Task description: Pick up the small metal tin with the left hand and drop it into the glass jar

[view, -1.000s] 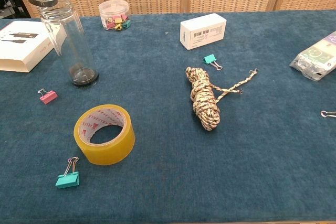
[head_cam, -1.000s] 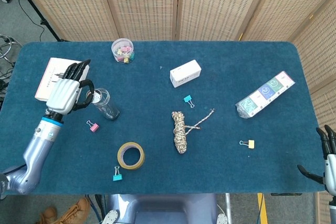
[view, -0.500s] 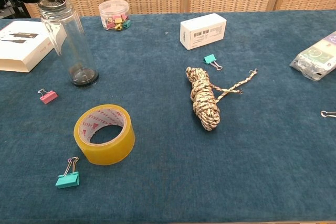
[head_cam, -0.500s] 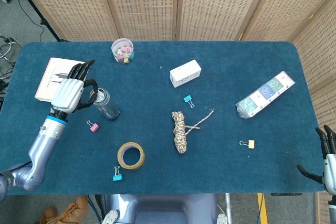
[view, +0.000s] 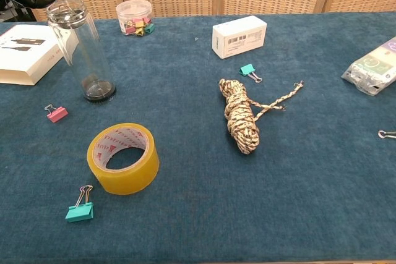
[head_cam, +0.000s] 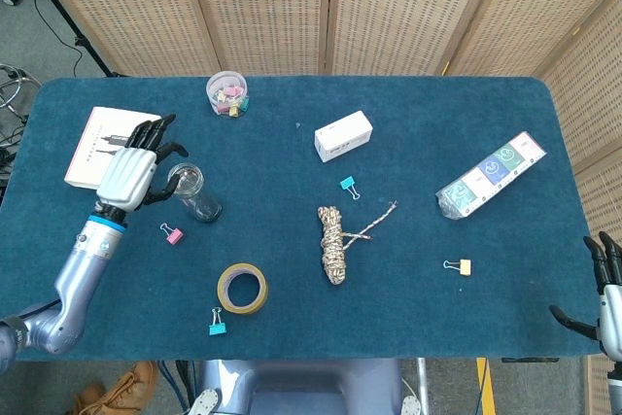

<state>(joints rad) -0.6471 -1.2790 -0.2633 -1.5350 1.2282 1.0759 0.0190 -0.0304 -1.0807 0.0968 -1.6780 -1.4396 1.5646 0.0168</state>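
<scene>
Vs. 0.5 s ago: left hand (head_cam: 126, 174) now off the glass jar (view: 80, 51), fingers (head_cam: 155, 133) spread, empty. Small metal tin (view: 96, 88) prob. at jar bottom; unclear through glass. Right hand (head_cam: 607, 308) idle at desk (head_cam: 408, 269) edge, fingers apart.

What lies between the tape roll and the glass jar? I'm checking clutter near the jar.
Only bare blue cloth between the tape roll and the glass jar; the pink binder clip sits just left of that line, clearest in the chest view.

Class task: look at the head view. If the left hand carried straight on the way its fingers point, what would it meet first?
The left hand points up and right in the picture; past its fingers lies bare table, then probably the tub of clips, though height is unclear.
</scene>
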